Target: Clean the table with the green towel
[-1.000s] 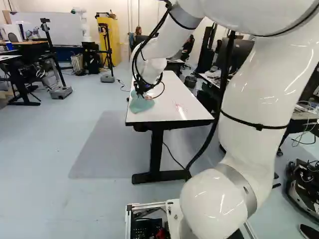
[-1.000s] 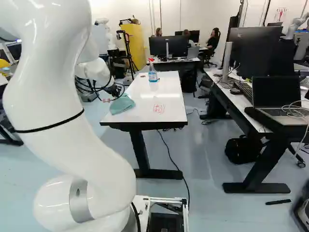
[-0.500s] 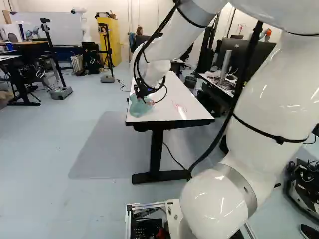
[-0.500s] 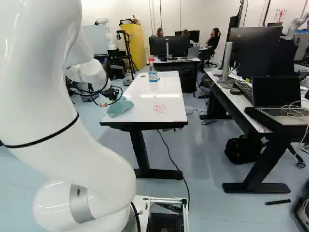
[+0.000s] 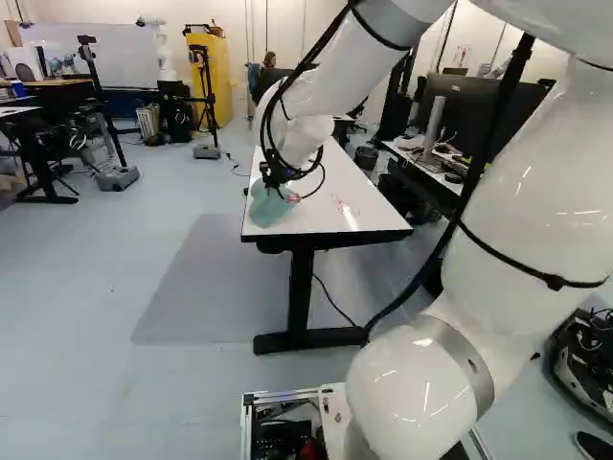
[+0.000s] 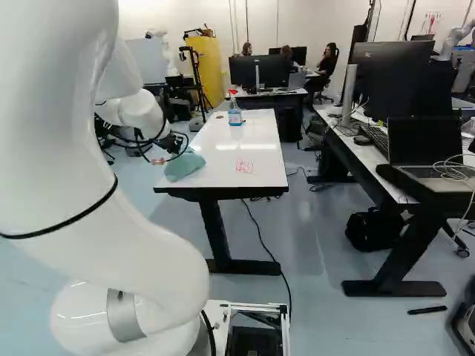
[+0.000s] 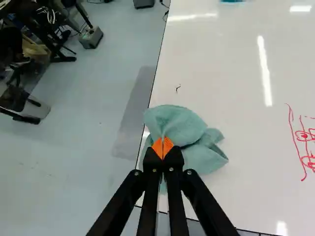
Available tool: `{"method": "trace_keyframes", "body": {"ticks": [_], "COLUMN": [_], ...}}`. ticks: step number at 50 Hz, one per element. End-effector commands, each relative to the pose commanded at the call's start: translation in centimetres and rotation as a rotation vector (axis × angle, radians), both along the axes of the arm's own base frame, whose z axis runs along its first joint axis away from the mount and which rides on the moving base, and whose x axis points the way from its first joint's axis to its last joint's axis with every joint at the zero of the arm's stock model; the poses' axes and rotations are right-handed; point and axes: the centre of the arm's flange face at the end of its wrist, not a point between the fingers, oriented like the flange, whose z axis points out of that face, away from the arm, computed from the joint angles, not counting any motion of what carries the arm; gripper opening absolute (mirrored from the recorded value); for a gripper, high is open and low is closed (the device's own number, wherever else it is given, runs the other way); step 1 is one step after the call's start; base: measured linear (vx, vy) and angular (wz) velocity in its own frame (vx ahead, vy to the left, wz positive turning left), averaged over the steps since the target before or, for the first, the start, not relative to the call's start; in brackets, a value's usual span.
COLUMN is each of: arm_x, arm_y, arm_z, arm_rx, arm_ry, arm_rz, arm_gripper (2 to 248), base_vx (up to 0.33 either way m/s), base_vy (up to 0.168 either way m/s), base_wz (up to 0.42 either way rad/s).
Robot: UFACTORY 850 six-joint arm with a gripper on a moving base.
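In the left base view my gripper (image 5: 275, 178) is low over the near left part of the white table (image 5: 330, 216), its tips hidden by cables and cloth. The wrist view has the gripper (image 7: 162, 148) shut, orange pads together, with a pinch of the green towel (image 7: 179, 125) between them. The towel spreads bunched around the tips, close to the table's left edge. Red scribbles (image 7: 304, 140) mark the tabletop to the right of the towel, and a small black mark (image 7: 178, 88) lies just ahead of it.
A spray bottle (image 6: 234, 114) stands toward the table's far end. Right of the table is a desk with monitors and a laptop (image 6: 427, 152). Another robot (image 5: 158, 48) stands far back left. A black cable (image 6: 260, 233) hangs beneath the table.
My arm has swung its upper links and brought the gripper slightly nearer the base, the towel shifting a little with it toward the table's near left corner. The base has stayed put.
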Motion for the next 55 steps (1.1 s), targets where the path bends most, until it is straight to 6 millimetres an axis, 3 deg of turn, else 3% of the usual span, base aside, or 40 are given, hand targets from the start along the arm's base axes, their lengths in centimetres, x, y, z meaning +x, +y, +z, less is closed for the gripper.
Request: {"method": "trace_keyframes", "body": {"ticks": [14,55], "arm_x": [2.2,10.3], "arm_y": [-0.8,-1.4], "arm_z": [1.6,1.5], "arm_rx": [0.011,0.015], "arm_ry": [-0.033,-0.048], "arm_rz": [-0.030,-0.084], "arm_gripper": [20,20], "base_vx": [0.000,0.000], "base_vy": [0.000,0.000], "base_wz": [0.000,0.000]}}
